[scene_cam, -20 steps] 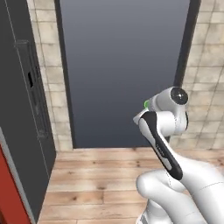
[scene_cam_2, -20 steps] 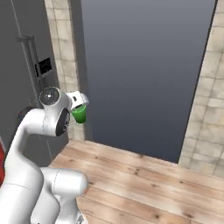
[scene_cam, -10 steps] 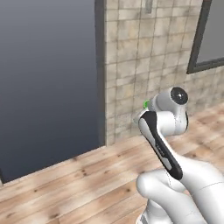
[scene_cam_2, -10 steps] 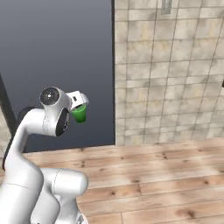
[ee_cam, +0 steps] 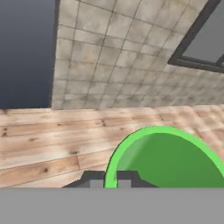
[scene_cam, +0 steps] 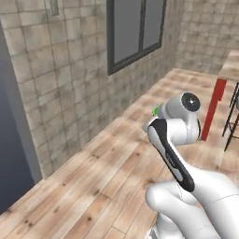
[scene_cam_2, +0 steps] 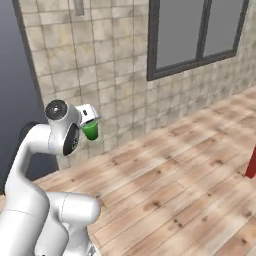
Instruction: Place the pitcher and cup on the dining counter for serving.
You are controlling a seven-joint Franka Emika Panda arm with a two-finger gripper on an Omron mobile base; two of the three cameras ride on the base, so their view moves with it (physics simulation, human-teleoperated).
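Hand: the hand [scene_cam_2: 89,120] is held up high beside the arm's top joint, its fingers clamped together on the rim of the cup.
Cup: the cup [scene_cam_2: 91,129], small and bright green, hangs upright just under the hand, well above the floor; in the hand view its open mouth [ee_cam: 168,159] takes up the lower right.
Left base view: just a sliver of green [scene_cam: 155,111] peeks out behind the arm.
Surroundings: a wooden plank floor [scene_cam_2: 170,180], a tiled stone wall [scene_cam_2: 105,60] ahead, and a dark-framed window [scene_cam_2: 200,30] to the right of it.
Dining counter: a red leg [scene_cam: 212,109] and a strip of stone top [scene_cam: 229,65] at the far right, well apart from the cup.
Step in hand: most likely carrying the cup across the room toward the dining counter; it is not yet placed.
Risk: the grip is on the rim alone, so a sharp turn or a sudden stop of the base could swing the cup loose and drop it on the floor.
Risk near the counter: coming in too low could knock the cup against the stone edge.
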